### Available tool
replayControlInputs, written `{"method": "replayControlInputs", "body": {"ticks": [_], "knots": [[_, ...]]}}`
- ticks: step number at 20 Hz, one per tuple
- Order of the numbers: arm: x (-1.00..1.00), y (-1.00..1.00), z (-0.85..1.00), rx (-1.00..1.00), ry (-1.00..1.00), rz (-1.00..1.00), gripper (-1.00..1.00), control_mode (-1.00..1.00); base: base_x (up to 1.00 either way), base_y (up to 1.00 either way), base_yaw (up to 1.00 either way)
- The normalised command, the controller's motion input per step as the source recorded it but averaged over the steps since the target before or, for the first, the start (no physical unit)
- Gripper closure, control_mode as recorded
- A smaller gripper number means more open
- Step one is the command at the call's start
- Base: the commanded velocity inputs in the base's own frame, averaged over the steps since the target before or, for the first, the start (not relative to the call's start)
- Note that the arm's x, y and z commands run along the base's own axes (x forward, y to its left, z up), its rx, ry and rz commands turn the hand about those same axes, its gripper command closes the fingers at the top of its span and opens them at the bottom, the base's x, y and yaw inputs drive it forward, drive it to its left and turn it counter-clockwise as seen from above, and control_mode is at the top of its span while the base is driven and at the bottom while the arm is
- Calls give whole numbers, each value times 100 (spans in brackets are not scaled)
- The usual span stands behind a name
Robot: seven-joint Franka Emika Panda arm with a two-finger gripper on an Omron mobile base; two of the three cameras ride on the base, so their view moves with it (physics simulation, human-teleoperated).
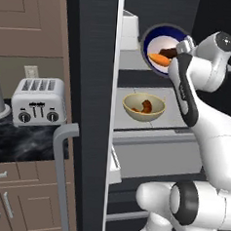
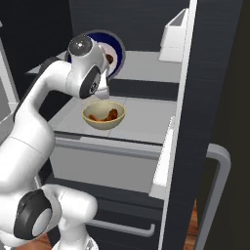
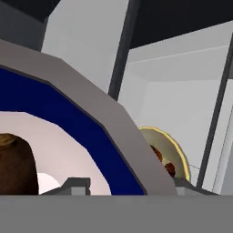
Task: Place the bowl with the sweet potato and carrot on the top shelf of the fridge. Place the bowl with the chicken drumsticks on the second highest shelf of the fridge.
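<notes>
Left base view: blue-rimmed bowl (image 1: 163,50) with sweet potato and carrot is tipped steeply on edge, mouth toward camera, at the top shelf (image 1: 136,61) of the open fridge. The gripper (image 1: 183,48) sits at the bowl's 3 o'clock rim. Yellow bowl (image 1: 143,107) with drumsticks sits upright on the shelf below.

Right base view: blue bowl (image 2: 113,53) is mostly hidden behind the wrist, at 12 o'clock of the yellow bowl (image 2: 104,115). Jaws hidden here.

Hand view: blue bowl's rim (image 3: 91,113) sweeps across close, with a fingertip (image 3: 75,185) against its inner wall and a dark potato at 9 o'clock. Jaws about half apart, apparently pinching the rim.

Judgement: rigid, smooth, probably slick ware; contents loose, so this tilt risks spilling. Rim pinch is the usable hold; level before release.
</notes>
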Motion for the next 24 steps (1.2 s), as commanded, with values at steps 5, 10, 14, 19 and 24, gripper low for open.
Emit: {"method": "replayControlInputs", "body": {"ticks": [5,10,14,19,24], "knots": [[27,11,4,0,-1,0,100,-100,0,0,0],[77,0,-16,0,0,0,100,-100,0,0,0],[100,0,-5,0,0,0,100,-100,0,0,0],[98,-2,-19,0,5,0,100,-100,0,0,0],[44,-17,-26,0,15,0,100,-100,0,0,0]]}}
